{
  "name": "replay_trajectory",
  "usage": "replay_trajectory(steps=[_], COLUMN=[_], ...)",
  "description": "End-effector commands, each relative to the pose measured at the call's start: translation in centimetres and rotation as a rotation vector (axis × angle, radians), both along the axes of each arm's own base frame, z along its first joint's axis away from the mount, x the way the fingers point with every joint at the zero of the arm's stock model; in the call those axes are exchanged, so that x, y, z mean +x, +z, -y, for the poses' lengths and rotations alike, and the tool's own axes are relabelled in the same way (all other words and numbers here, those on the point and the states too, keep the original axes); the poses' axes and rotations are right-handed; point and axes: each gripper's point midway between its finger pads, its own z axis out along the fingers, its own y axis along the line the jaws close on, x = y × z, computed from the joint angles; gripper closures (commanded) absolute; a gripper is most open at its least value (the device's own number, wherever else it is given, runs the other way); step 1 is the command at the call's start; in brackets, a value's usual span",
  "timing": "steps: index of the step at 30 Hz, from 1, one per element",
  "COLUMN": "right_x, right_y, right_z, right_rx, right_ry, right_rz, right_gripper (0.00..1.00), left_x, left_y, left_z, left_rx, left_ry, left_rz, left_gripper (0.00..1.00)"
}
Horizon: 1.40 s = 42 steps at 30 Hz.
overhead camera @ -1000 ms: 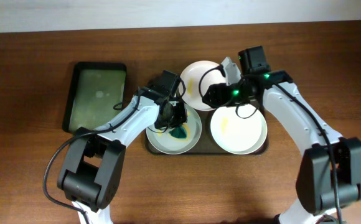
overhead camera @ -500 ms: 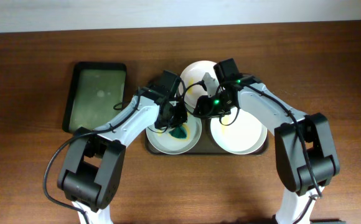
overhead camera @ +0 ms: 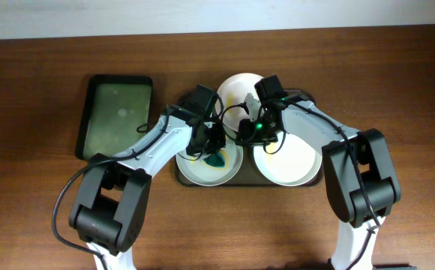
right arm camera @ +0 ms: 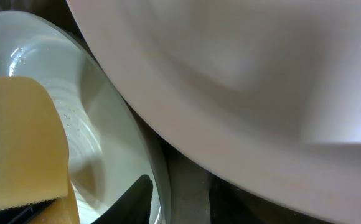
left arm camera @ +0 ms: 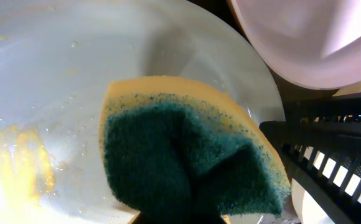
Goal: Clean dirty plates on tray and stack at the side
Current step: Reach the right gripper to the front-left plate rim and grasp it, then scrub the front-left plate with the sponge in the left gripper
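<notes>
White glaze, wet: treat plate (overhead camera: pixel 202 169) as stiff, slick, prob. chippable; grab thin rim at 2 o'clock. Pinching sponge (left arm camera: pixel 187 155) w/ L tool (overhead camera: pixel 214 146); straddling that rim w/ R tool (right arm camera: pixel 177 202), can't tell if clamped.

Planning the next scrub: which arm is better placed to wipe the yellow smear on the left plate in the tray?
Left. The left gripper holds the sponge down on that plate, right beside the smear. The right gripper carries no sponge and only sits at the plate's rim.

Narrow black tray (overhead camera: pixel 118 116) with green inside, flat on brown wooden table (overhead camera: pixel 37 210), toward its left; yellow-and-green sponge (left arm camera: pixel 187 155) near table's middle.
</notes>
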Motion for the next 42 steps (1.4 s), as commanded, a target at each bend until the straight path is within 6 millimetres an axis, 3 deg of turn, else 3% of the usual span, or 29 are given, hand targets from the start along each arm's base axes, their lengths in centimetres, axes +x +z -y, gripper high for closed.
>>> replay_trajectory(steps=[1,4,11,21,24,29,33,42], right_x=[0.0,-0.4,-0.6,-0.6,-0.6,-0.5,-0.4,-0.4], right_y=[-0.5,-0.6,-0.7,-0.7,-0.7,-0.7,-0.6,-0.7], right_z=[-0.2,-0.5,-0.7,-0.7,-0.7,-0.8,-0.8,-0.7], right_rx=[-0.017,-0.02,-0.023,-0.023,-0.023,-0.023,-0.021,-0.025], right_ry=[0.0,0.007,0.013,0.013,0.013,0.013,0.013,0.012], right_rz=[-0.006,-0.014,-0.015,-0.014,-0.014,-0.011,-0.008,-0.006], right_gripper=[0.73,0.82,0.86,0.9,0.91,0.94,0.96,0.96], left_x=[-0.2,0.0,1.0,0.0,0.1,-0.6,-0.5,0.7], left_y=[-0.2,-0.1,0.0,-4.5,-5.7,-6.6,-6.6,-6.4], left_z=[0.1,0.3,0.7,0.3,-1.2,-5.5,-6.7,-12.2], left_rx=[0.001,-0.005,-0.038,0.022,0.107,0.335,0.34,0.382], left_ry=[0.001,0.001,0.108,0.146,0.165,0.201,0.228,0.346], left_rz=[-0.007,0.004,0.004,-0.094,-0.084,-0.073,-0.096,-0.134], left_gripper=[1.0,1.0,1.0,1.0,1.0,1.0,1.0,1.0])
